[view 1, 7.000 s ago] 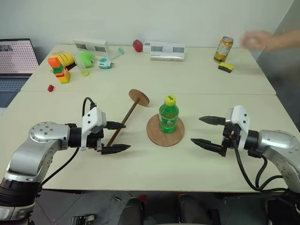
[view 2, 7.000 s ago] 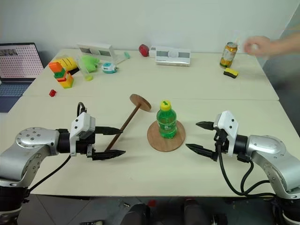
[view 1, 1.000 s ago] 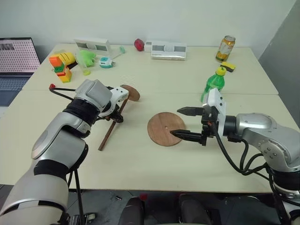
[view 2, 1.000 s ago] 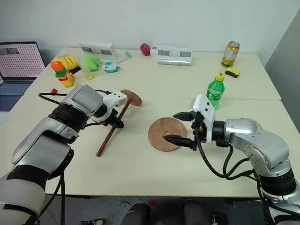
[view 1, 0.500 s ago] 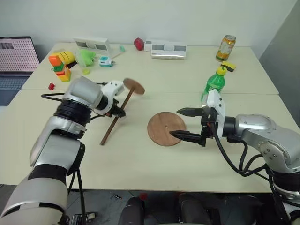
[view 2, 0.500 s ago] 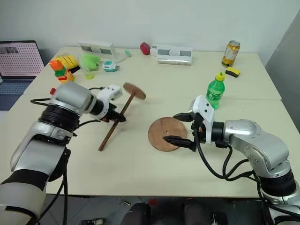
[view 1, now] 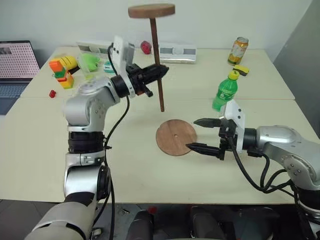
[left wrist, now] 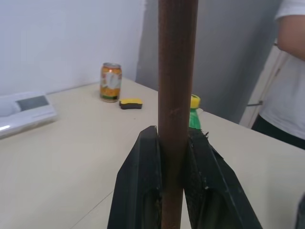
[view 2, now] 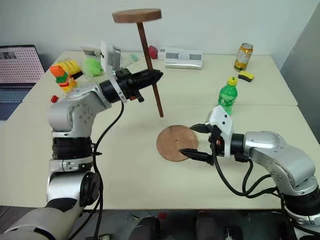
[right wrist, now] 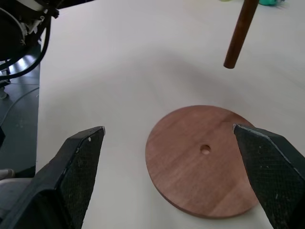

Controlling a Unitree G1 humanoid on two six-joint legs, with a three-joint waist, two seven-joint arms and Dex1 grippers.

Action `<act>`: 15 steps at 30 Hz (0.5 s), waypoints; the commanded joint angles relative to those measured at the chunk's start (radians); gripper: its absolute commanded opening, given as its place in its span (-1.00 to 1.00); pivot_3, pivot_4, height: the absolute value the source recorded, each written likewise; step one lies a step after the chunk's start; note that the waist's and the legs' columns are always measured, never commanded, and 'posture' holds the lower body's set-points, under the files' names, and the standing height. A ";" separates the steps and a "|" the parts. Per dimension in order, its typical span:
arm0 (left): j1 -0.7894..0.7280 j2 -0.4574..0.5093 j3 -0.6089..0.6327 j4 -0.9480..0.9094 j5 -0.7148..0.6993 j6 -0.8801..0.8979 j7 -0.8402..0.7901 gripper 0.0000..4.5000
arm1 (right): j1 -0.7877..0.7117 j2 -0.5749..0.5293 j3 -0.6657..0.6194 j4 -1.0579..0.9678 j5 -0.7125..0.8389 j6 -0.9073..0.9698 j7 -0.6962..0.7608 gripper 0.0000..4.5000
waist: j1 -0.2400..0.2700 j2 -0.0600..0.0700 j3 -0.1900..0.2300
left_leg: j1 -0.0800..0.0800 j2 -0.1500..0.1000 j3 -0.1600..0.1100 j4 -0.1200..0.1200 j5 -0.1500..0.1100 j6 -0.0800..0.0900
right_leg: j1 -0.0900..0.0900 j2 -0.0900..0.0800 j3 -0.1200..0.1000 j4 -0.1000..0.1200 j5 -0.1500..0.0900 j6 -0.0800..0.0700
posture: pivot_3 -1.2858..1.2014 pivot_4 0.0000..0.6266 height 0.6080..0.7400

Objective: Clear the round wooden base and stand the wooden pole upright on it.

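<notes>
The wooden pole (view 1: pixel 157 70) is clamped mid-shaft by the left hand (view 1: pixel 161 70), held near vertical in the air with its fixed disc on top and its free end hanging just behind the round wooden base (view 1: pixel 176 137). That orientation is judged to suit dropping the bare end into the base's centre hole (right wrist: pixel 205 149).

The base lies flat on the surface (view 1: pixel 125 160), already cleared; the green bottle (view 1: pixel 224 91) stands well off to its right.

The right hand (view 1: pixel 200 135) is held wide, nothing gripped, fingers either side of the base's right rim (probably poised to steady it).

No readable labels are made out on bottle or can (view 1: pixel 239 50); print too small.
</notes>
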 commanded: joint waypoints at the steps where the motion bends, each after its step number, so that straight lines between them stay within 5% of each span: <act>1: 0.059 -0.027 -0.070 -0.072 -0.012 -0.121 -0.062 -0.88 | 0.043 -0.050 -0.013 -0.020 -0.053 -0.011 -0.017 1.00 | 0.002 0.000 0.000 | 0.000 0.000 0.000 0.000 0.000 0.000 | 0.000 0.000 0.000 0.000 0.000 0.000 | 0.03 -0.52 1.00; 15: 0.135 -0.054 -0.192 -0.009 0.034 -0.261 -0.068 -0.88 | 0.090 -0.077 -0.007 -0.029 -0.104 -0.001 -0.041 1.00 | 0.003 0.000 0.000 | 0.001 0.000 0.000 0.001 0.000 0.001 | 0.002 0.000 0.000 0.000 0.000 0.000 | 0.03 -0.52 1.00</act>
